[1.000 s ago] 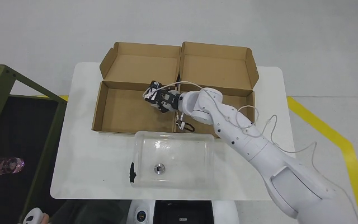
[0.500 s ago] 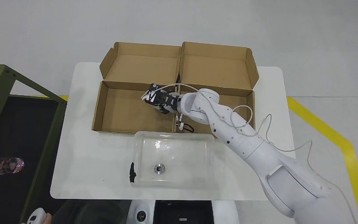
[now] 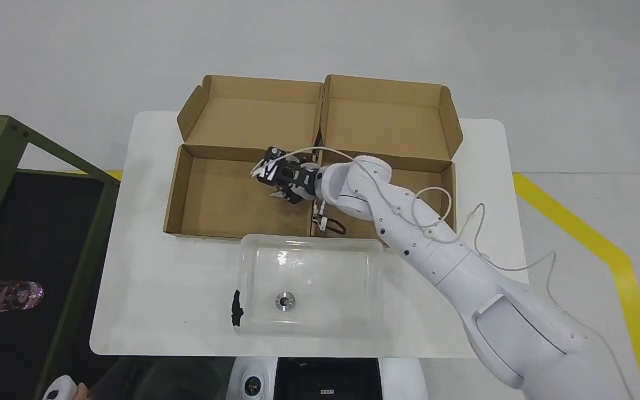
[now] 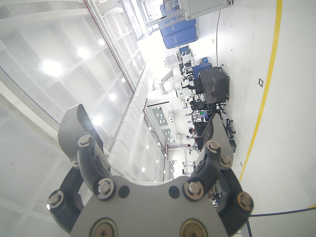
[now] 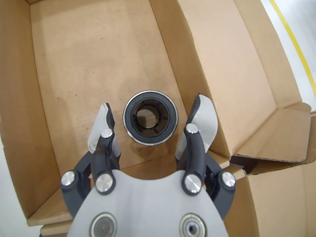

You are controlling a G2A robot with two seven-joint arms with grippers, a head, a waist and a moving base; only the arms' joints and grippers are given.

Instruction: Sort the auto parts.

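A short metal sleeve point(image 5: 158, 134) with a black lining stands on end on the floor of the left cardboard box point(image 3: 215, 195), its bore facing the right wrist camera, and bare cardboard shows through the hole. It sits toward the 3 o'clock side of that box, near the wall shared with the right cardboard box point(image 3: 400, 130). The right gripper point(image 5: 153, 102) is spread wide, one finger at the sleeve's 9 o'clock and the other at its 3 o'clock, with a gap on each side and nothing held. How far the fingertips reach down past the sleeve's rim cannot be told. From the top, the right gripper point(image 3: 266, 172) covers the sleeve. A dark loop of cable hangs from the right arm's wrist at the 6 o'clock edge of the boxes. Both boxes lie open on the white table point(image 3: 160, 290) toward 12 o'clock. At 6 o'clock a clear plastic tray point(image 3: 365, 300) holds one small round metal piece point(image 3: 285, 299). A black scrap point(image 3: 236, 308) lies just outside the tray's 9 o'clock wall. The left gripper point(image 4: 148, 119) points up into the hall, its fingers wide apart and holding nothing.
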